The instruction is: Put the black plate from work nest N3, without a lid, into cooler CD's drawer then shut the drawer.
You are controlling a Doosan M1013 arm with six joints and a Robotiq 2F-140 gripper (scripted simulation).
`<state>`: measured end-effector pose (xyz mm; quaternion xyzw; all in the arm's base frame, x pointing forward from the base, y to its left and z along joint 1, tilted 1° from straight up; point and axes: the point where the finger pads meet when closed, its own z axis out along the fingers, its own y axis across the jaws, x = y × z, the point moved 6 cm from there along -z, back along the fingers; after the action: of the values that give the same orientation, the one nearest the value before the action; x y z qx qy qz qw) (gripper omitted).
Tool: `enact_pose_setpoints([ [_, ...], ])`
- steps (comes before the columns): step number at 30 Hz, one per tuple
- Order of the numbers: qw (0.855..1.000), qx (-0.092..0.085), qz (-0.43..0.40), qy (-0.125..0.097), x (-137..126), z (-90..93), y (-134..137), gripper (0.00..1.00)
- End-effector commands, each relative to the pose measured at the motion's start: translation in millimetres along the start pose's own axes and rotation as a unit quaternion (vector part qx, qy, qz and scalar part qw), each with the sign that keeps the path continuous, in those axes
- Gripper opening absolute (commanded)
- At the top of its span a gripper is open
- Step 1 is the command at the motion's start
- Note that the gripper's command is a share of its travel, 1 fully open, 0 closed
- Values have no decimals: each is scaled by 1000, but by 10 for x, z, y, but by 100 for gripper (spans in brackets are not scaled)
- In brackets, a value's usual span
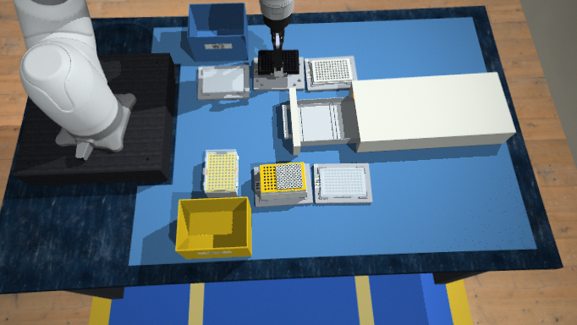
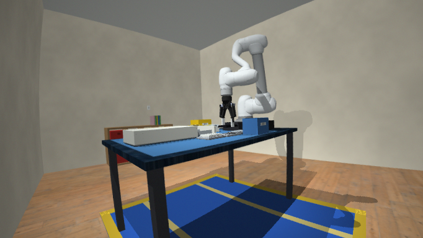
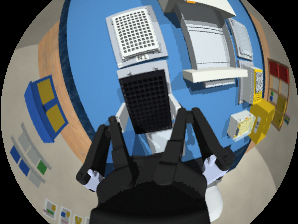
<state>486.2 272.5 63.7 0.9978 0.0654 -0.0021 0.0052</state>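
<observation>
The black plate (image 1: pixel 283 62) has no lid and hangs a little above its grey work nest (image 1: pixel 278 79) at the back of the bench. My gripper (image 1: pixel 277 64) is shut on the black plate, fingers on its long sides. In the wrist view the black plate (image 3: pixel 147 103) sits between my fingers with the nest below it. In the side view my gripper (image 2: pixel 227 119) hangs just over the bench. The cooler (image 1: pixel 431 111) is a long white box. Its drawer (image 1: pixel 318 123) stands open toward the arm's base, with a pale bar handle (image 1: pixel 294 121) and an empty ribbed floor.
A blue bin (image 1: pixel 217 31) stands behind the nests. A lidded clear plate (image 1: pixel 223 81) lies left of the nest, a white plate (image 1: pixel 331 71) right. Nearer the front are a tip box (image 1: pixel 220 172), a yellow rack (image 1: pixel 283 178), a white plate (image 1: pixel 342 183) and a yellow bin (image 1: pixel 214 228).
</observation>
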Motion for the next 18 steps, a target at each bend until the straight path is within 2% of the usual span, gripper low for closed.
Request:
enact_pose_setpoints([
  [1, 1000, 0, 0, 0, 0, -12, 0, 0],
  [18, 1000, 0, 0, 0, 0, -212, 0, 0],
])
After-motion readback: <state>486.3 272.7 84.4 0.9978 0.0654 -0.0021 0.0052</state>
